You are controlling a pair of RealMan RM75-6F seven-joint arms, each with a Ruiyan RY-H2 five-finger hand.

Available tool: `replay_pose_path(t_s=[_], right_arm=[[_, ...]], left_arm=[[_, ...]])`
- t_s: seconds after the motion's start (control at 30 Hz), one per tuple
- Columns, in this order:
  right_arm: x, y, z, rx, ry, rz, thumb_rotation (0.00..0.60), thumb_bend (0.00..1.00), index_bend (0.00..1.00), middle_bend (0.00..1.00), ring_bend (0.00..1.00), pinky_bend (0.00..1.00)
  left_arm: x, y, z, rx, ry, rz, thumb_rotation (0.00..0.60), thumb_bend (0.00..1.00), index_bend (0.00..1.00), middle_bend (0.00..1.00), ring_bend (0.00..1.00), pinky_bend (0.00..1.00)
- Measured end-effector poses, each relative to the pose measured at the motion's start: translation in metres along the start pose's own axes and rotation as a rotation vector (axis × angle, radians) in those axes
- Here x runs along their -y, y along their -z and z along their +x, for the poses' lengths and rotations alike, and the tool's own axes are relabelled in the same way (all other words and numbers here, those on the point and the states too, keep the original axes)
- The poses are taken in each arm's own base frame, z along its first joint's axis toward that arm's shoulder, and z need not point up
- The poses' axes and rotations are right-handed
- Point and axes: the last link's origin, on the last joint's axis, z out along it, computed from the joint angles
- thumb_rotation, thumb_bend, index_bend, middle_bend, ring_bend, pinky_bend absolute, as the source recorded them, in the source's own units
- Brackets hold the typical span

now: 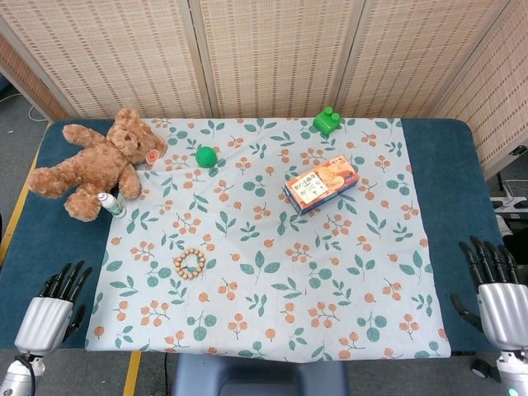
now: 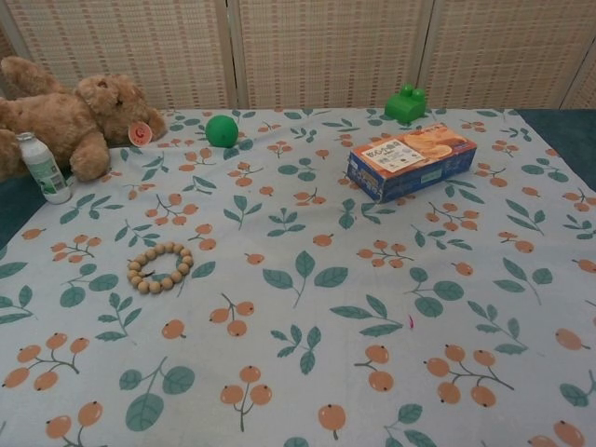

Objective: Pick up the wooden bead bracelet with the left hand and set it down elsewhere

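Head view: wooden bead bracelet (image 1: pixel 189 264) flat on cloth (image 1: pixel 272 330), front-left, w/ nothing touching it; left hand (image 1: pixel 48 318) at near-left corner, fingers apart, empty; right hand (image 1: pixel 498 301) likewise. Bracelet prob. light, beads hard + slippery, loop floppy; pinch across one side of ring.

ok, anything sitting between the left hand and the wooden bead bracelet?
No objects. In the head view only blue table edge and bare floral cloth separate the left hand from the wooden bead bracelet.
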Motion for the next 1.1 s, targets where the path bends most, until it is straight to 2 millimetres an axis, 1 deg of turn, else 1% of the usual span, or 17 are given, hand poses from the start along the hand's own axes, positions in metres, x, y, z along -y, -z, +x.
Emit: replay_pose_path(t_s=[0.17, 0.33, 0.57, 0.93, 1.1], right_arm=[[-0.004, 0.009, 0.002, 0.017, -0.007, -0.012, 0.600, 0.20, 0.00, 0.00, 0.00, 0.00], [-0.005, 0.013, 0.004, 0.021, -0.019, -0.003, 0.600, 0.20, 0.00, 0.00, 0.00, 0.00], [-0.002, 0.013, -0.001, 0.042, -0.023, 0.015, 0.600, 0.20, 0.00, 0.00, 0.00, 0.00], [0.003, 0.016, 0.001, 0.041, -0.021, 0.028, 0.600, 0.20, 0.00, 0.00, 0.00, 0.00], [0.003, 0.016, -0.002, 0.050, -0.017, 0.025, 0.600, 0.20, 0.00, 0.00, 0.00, 0.00]], left_arm=[[0.000, 0.000, 0.006, -0.022, 0.007, -0.005, 0.600, 0.51, 0.00, 0.00, 0.00, 0.22], [-0.001, 0.003, 0.006, -0.013, 0.010, -0.008, 0.600, 0.51, 0.00, 0.00, 0.00, 0.22], [-0.001, 0.005, 0.007, -0.008, 0.010, -0.001, 0.600, 0.52, 0.00, 0.00, 0.00, 0.22], [-0.002, 0.008, 0.009, 0.000, 0.025, -0.010, 0.600, 0.51, 0.00, 0.00, 0.00, 0.22], [-0.002, 0.008, 0.008, 0.013, 0.023, -0.014, 0.600, 0.51, 0.00, 0.00, 0.00, 0.22]])
